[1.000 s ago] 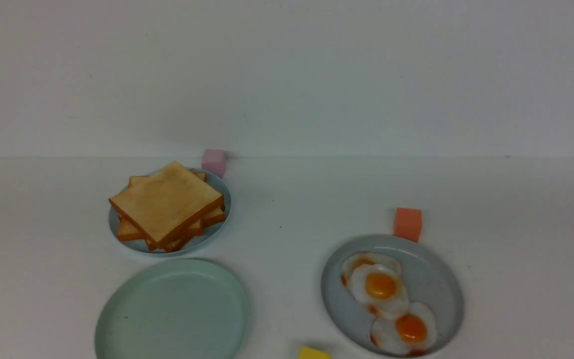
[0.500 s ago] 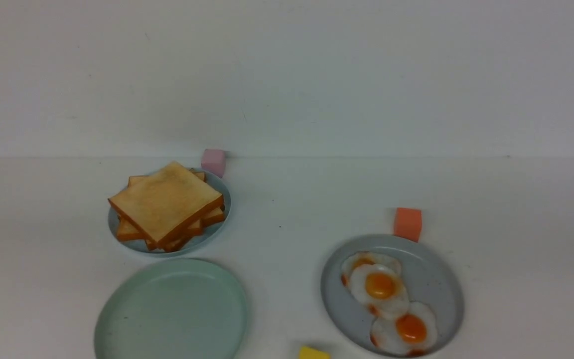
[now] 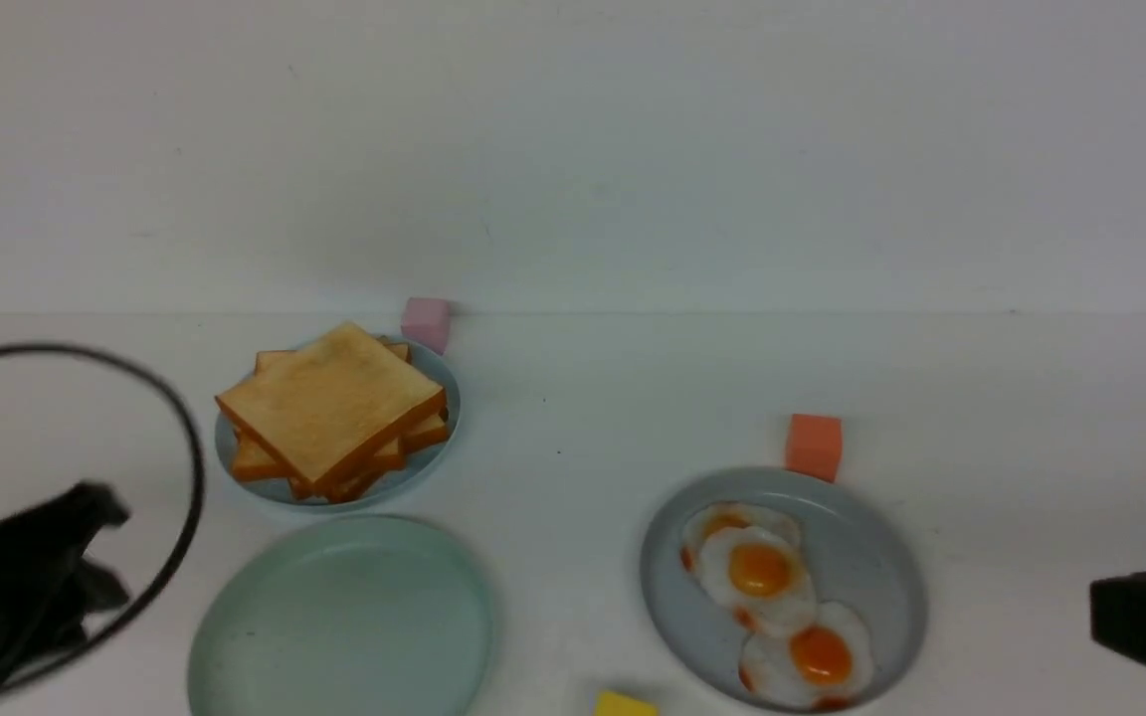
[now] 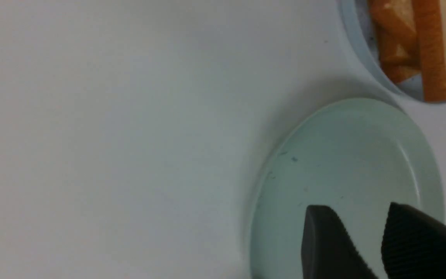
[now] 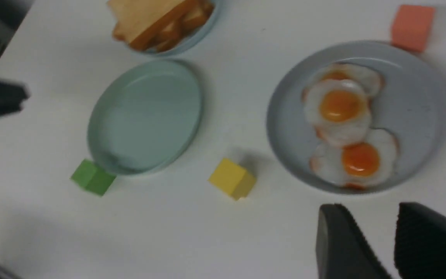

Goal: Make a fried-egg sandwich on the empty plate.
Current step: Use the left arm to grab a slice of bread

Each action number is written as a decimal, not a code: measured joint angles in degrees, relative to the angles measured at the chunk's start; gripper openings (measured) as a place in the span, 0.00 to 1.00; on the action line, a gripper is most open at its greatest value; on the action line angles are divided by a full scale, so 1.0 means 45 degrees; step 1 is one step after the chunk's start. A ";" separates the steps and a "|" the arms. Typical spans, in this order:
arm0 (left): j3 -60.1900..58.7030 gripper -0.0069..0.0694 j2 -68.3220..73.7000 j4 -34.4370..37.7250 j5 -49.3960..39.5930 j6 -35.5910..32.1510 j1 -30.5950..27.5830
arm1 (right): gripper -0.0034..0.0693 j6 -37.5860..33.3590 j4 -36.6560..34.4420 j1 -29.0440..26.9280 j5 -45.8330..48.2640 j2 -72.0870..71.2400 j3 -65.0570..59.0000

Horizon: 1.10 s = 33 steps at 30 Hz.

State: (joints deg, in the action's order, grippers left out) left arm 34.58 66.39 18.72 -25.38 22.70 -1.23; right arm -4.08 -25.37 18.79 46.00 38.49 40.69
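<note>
The empty plate (image 3: 344, 622), pale mint green, lies at the front left; it also shows in the wrist views (image 4: 343, 162) (image 5: 145, 116). Behind it, a pile of toast slices (image 3: 334, 408) rests on a pale-blue plate (image 3: 439, 383). Fried eggs (image 3: 762, 572) lie overlapping on a grey-blue plate (image 3: 871, 557) at the front right. No fried-egg sandwich is in view. My left gripper (image 4: 356, 209) hovers open over the mint plate's edge, holding nothing; it is blurred at the left (image 3: 105, 547). My right gripper (image 5: 366, 209) is open and empty, near the egg plate's side (image 3: 1100, 607).
Small foam cubes stand about: pink (image 3: 426, 323) behind the toast, orange (image 3: 814, 447) behind the egg plate, yellow (image 3: 625, 704) between the front plates, green (image 5: 92, 177) against the mint plate's near rim. A black cable loop (image 3: 190, 467) arcs over my left arm.
Both arms have come into the front view, the left from the left edge with its cable loop, the right from the right edge. Plates, toast and eggs have not moved.
</note>
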 joint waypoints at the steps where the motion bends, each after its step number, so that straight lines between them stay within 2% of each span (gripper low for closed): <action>1: 0.1076 0.40 0.0877 0.0327 -0.0264 -0.0656 -0.0067 | 0.38 -0.0021 -0.0073 0.0130 0.0058 0.0000 0.0000; 7: 0.6010 0.40 0.5769 0.2519 -0.3037 -0.3195 -0.1258 | 0.38 0.0294 -0.0361 0.0235 0.0187 0.0000 0.0000; 9: 0.6995 0.40 0.6761 0.2787 -0.3730 -0.3856 -0.1497 | 0.38 0.0340 -0.0361 0.0244 0.0213 0.0000 0.0000; 10: 0.8203 0.40 0.7928 0.3119 -0.4615 -0.4805 -0.1732 | 0.38 0.0398 -0.0332 0.0254 0.0213 0.0000 0.0000; 14: 1.0306 0.40 0.9818 0.3448 -0.6159 -0.5742 -0.1912 | 0.38 0.0498 -0.0279 0.0254 0.0160 0.0000 0.0000; 23: 1.1424 0.42 1.0551 0.3425 -0.5267 -0.5703 -0.1922 | 0.38 0.0540 -0.0231 0.0254 -0.0085 0.0000 0.0000; 26: 1.1424 0.45 1.0551 0.3108 -0.4818 -0.5439 -0.1922 | 0.38 0.0540 -0.0218 0.0254 -0.0320 0.0000 0.0000; 31: 1.1438 0.61 1.0620 0.2782 -0.4339 -0.5208 -0.1922 | 0.38 0.0551 -0.0251 0.0254 -0.1054 0.0000 0.0000; 33: 1.1438 0.63 1.0636 0.2809 -0.4310 -0.5459 -0.1922 | 0.38 0.0551 -0.0329 0.0254 -0.1314 0.0000 0.0000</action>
State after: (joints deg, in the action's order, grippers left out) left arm 86.05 114.25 31.37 -44.77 -1.87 -9.88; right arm -1.60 -26.85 19.94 40.09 38.49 40.69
